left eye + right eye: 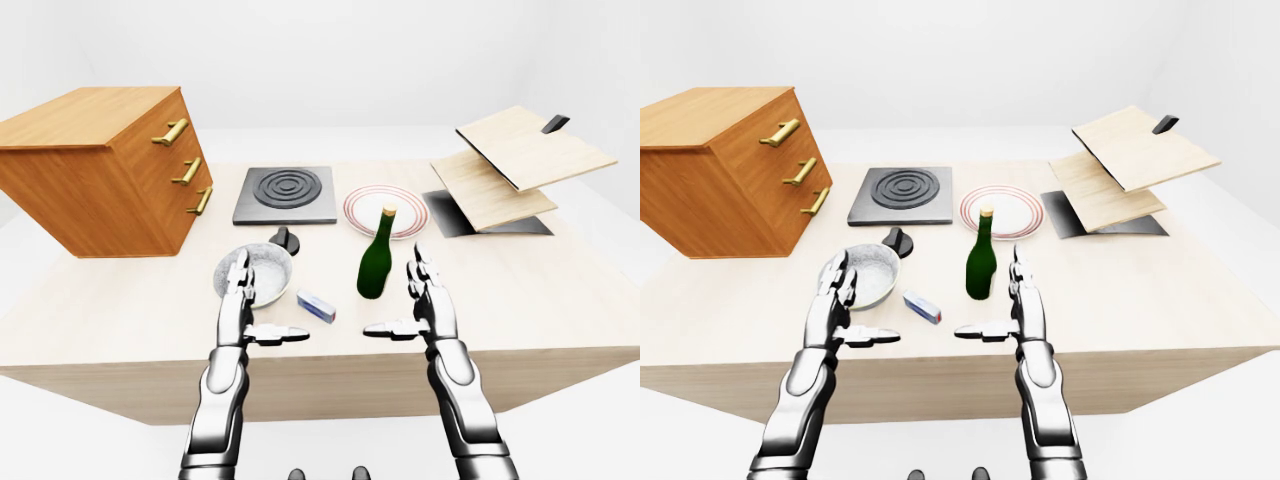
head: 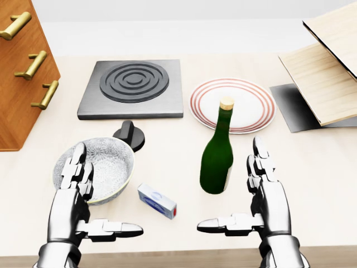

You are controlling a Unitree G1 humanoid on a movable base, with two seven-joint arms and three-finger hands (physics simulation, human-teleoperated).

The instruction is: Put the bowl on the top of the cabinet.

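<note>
A grey patterned bowl (image 2: 106,164) sits on the table, left of centre in the head view. The wooden cabinet (image 1: 95,165) with three brass handles stands at the left, its flat top (image 1: 85,115) bare. My left hand (image 2: 89,204) hovers over the bowl's lower left rim, fingers straight and thumb out, open and holding nothing. My right hand (image 2: 245,195) is open too, just right of a green bottle (image 2: 217,151).
A small white and blue box (image 2: 157,201) lies between my hands. A black knob (image 2: 130,134), a dark burner plate (image 2: 133,88) and a red-rimmed plate (image 2: 234,103) lie above. Wooden boards on a dark stand (image 1: 505,170) fill the right.
</note>
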